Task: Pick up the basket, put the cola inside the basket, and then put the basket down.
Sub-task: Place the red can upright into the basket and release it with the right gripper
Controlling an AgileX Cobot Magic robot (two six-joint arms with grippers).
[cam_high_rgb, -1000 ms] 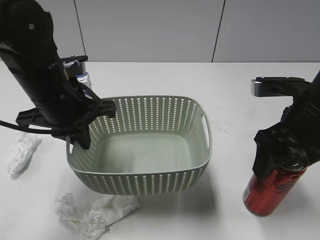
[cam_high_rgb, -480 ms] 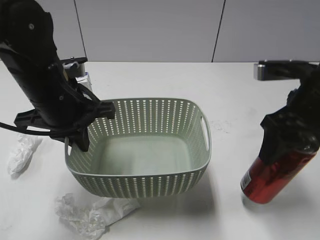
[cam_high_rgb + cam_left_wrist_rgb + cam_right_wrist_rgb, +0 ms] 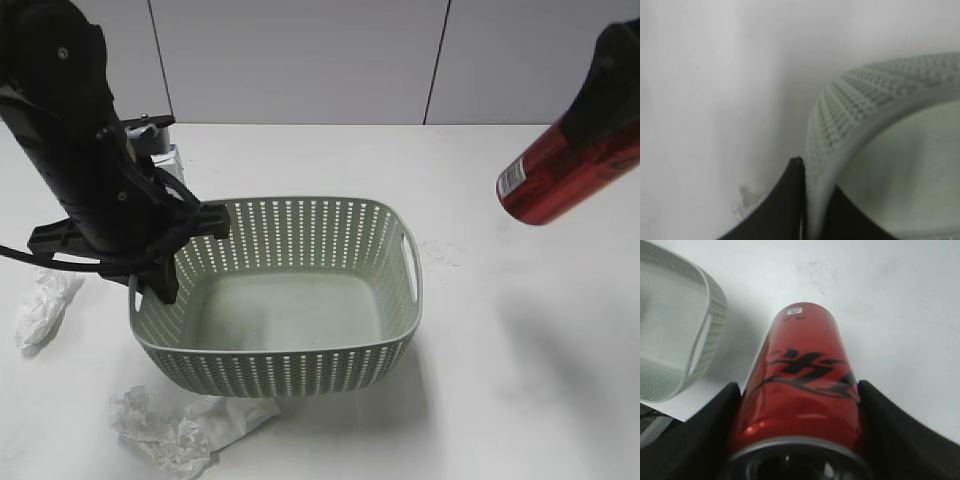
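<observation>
The pale sage-green slotted basket (image 3: 290,300) stands on the table, its left rim pinched by my left gripper (image 3: 150,280), which is shut on it. In the left wrist view the basket wall (image 3: 850,110) runs between the black fingers of that gripper (image 3: 812,200). My right gripper (image 3: 610,90) is shut on the dark-red cola can (image 3: 560,180) and holds it tilted in the air at the right, above table level and right of the basket. The right wrist view shows the can (image 3: 800,390) between the fingers (image 3: 800,435), with the basket's right handle (image 3: 695,345) at left.
Crumpled white paper (image 3: 185,425) lies in front of the basket and another piece (image 3: 40,305) at the left. A white-and-blue carton (image 3: 165,155) stands behind the left arm. The white table (image 3: 500,380) stretches to a grey wall.
My right gripper has lifted the cola can from the table up and to the right. The basket has stayed held in the left gripper, barely moving.
</observation>
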